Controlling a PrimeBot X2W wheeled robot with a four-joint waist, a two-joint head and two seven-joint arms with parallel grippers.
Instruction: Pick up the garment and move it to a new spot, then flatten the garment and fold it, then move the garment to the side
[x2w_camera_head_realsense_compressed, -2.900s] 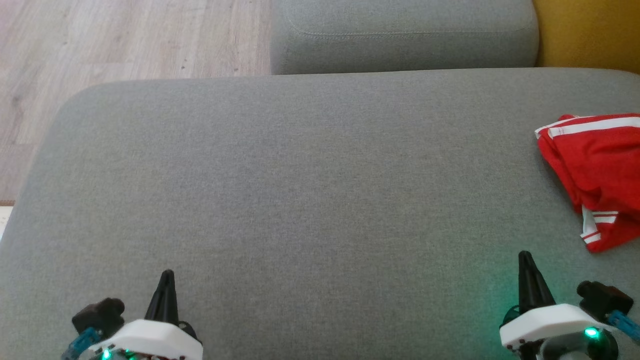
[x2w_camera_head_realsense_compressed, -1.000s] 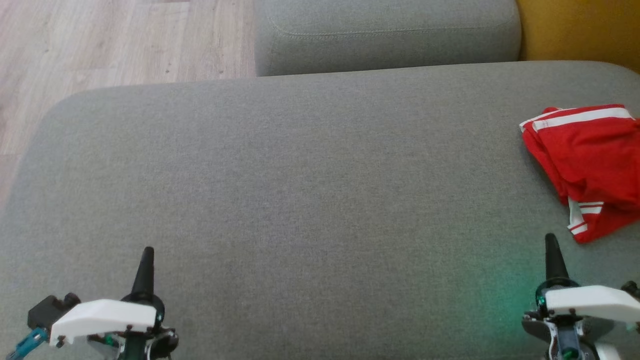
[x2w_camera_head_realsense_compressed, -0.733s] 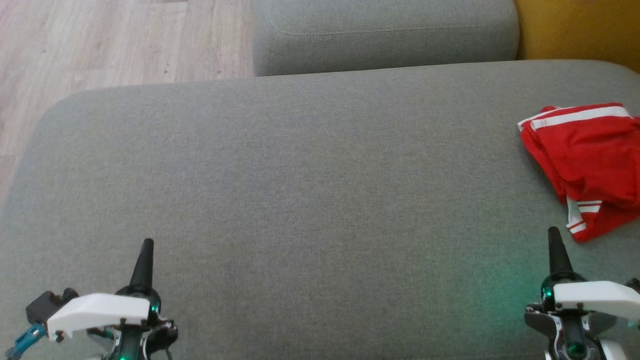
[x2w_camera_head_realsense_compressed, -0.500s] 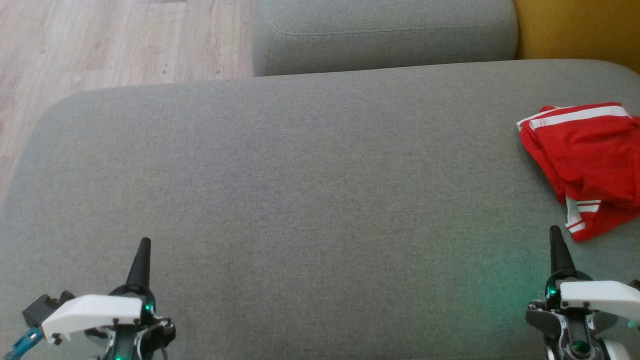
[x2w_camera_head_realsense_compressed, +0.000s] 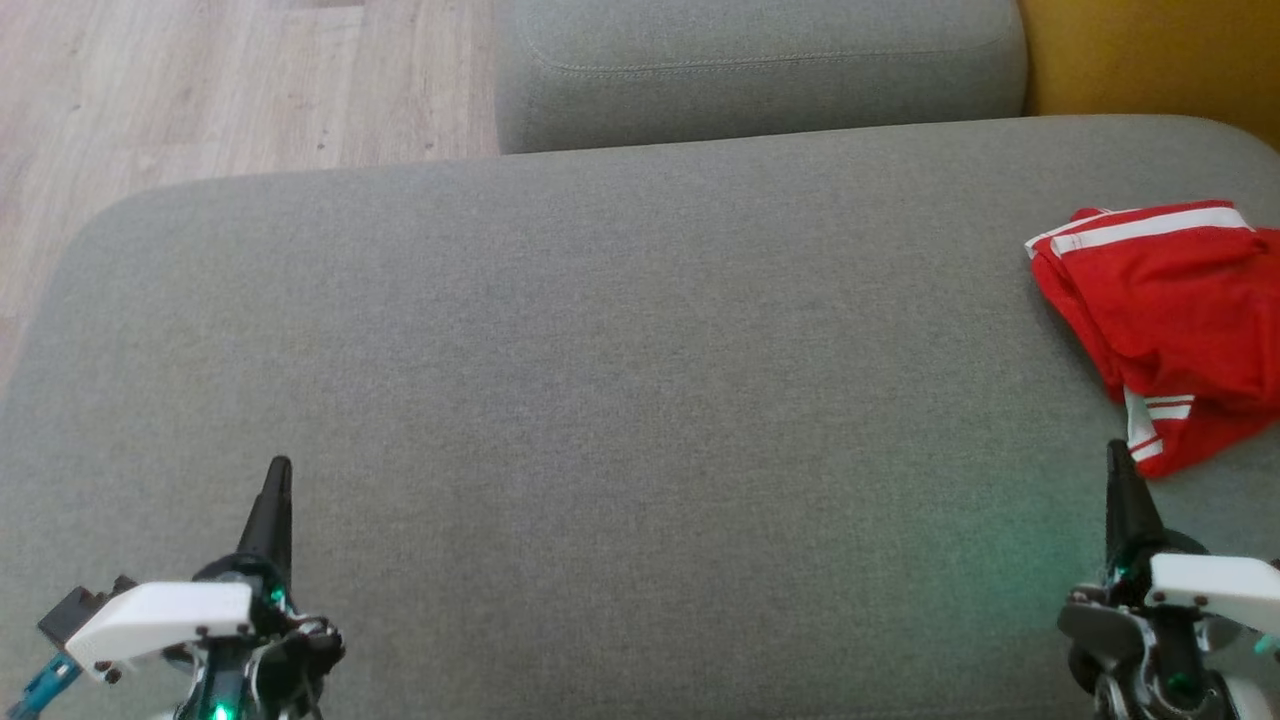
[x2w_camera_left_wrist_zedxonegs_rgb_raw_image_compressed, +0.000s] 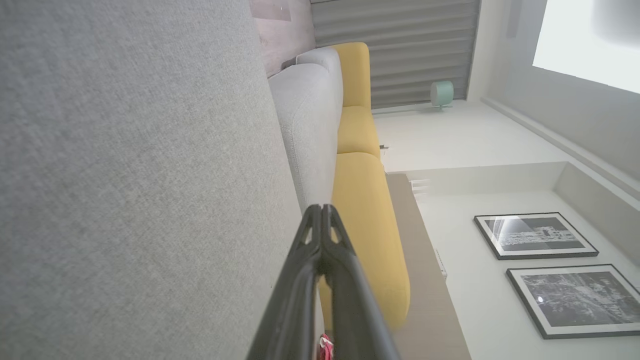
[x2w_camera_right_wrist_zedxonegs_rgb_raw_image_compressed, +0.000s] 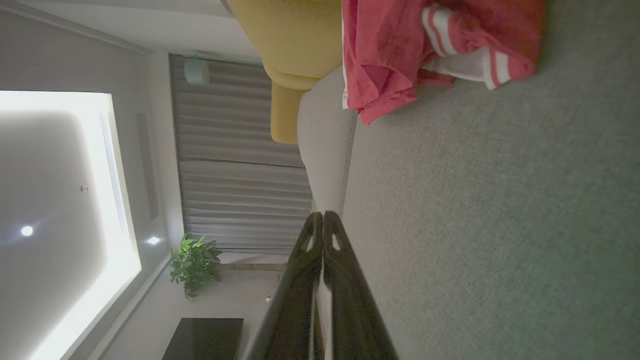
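The garment (x2w_camera_head_realsense_compressed: 1170, 320) is red cloth with white stripes, crumpled at the right edge of the grey cushion (x2w_camera_head_realsense_compressed: 600, 380); the right wrist view has the garment (x2w_camera_right_wrist_zedxonegs_rgb_raw_image_compressed: 400, 50) at its top. My right gripper (x2w_camera_head_realsense_compressed: 1117, 452) is shut and empty, its tip just short of the garment's near striped hem. My left gripper (x2w_camera_head_realsense_compressed: 278, 468) is shut and empty at the lower left, far from the garment. In the wrist views, the left gripper (x2w_camera_left_wrist_zedxonegs_rgb_raw_image_compressed: 320, 209) and the right gripper (x2w_camera_right_wrist_zedxonegs_rgb_raw_image_compressed: 320, 216) both have their fingers pressed together.
A second grey cushion (x2w_camera_head_realsense_compressed: 760, 70) stands beyond the far edge, with a yellow cushion (x2w_camera_head_realsense_compressed: 1150, 55) to its right. Wooden floor (x2w_camera_head_realsense_compressed: 200, 90) lies past the far left corner. The broad middle of the grey cushion lies bare.
The camera has shifted, sliding the scene left and up. Both grippers have turned at the wrist and reached a little forward; the right tip now sits closer to the garment's hem.
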